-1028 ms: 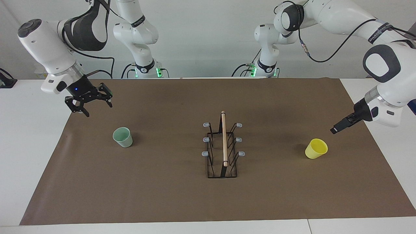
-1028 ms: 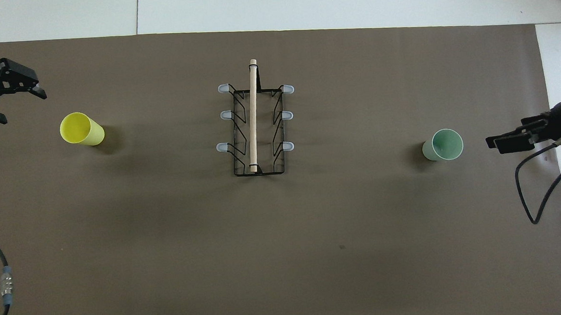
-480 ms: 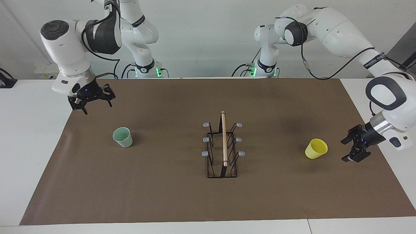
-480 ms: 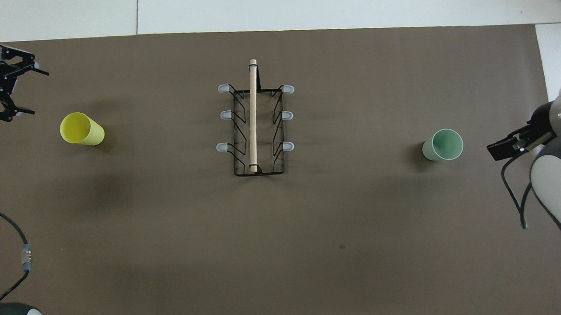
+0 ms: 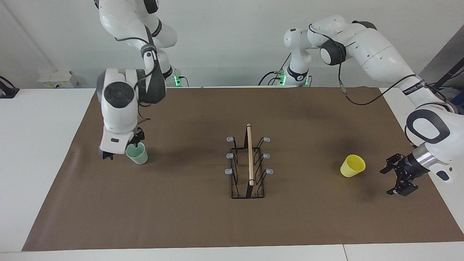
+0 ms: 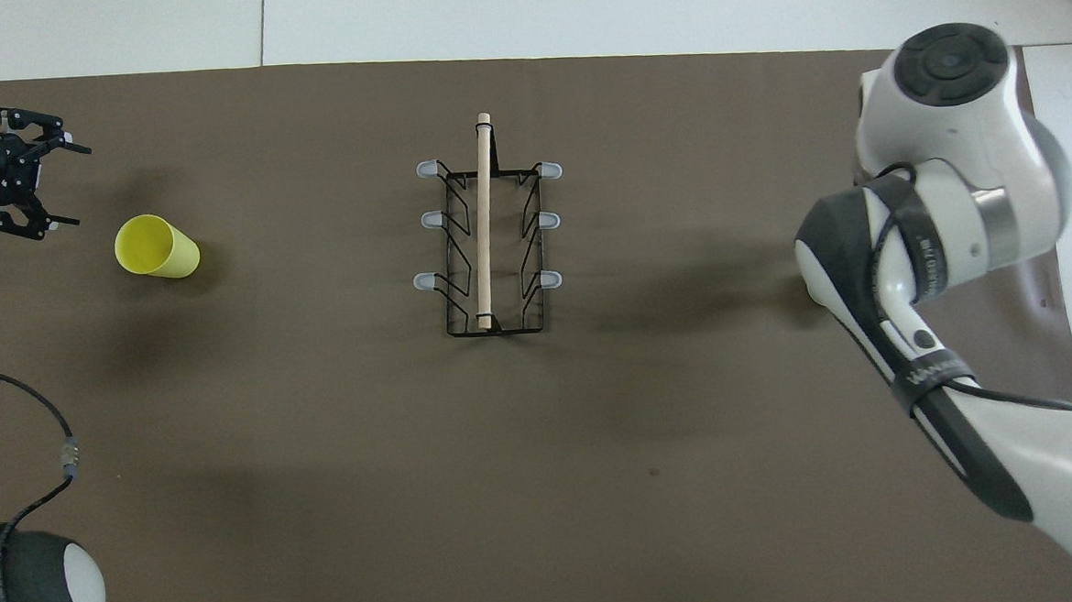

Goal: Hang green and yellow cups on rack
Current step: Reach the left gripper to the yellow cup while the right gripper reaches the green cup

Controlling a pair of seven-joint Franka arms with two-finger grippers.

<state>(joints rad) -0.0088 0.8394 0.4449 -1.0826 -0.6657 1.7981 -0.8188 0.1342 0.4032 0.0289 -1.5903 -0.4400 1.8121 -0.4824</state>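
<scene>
Green cup (image 5: 137, 153) stands toward my right arm's end; my right gripper (image 5: 121, 149) is at it, grip unclear. Yellow cup (image 5: 352, 165) stands beside my spread, empty left gripper (image 5: 397, 177). Rack (image 5: 248, 165) sits between the cups.

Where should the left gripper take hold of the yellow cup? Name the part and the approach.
Grip the side wall just below the rim. The yellow cup stands upright and mouth up on the brown mat, handleless and tapering toward its base, so the upper wall probably holds best. Come in level from the left arm's end of the table, where the left gripper hangs open beside it with nothing between.
</scene>
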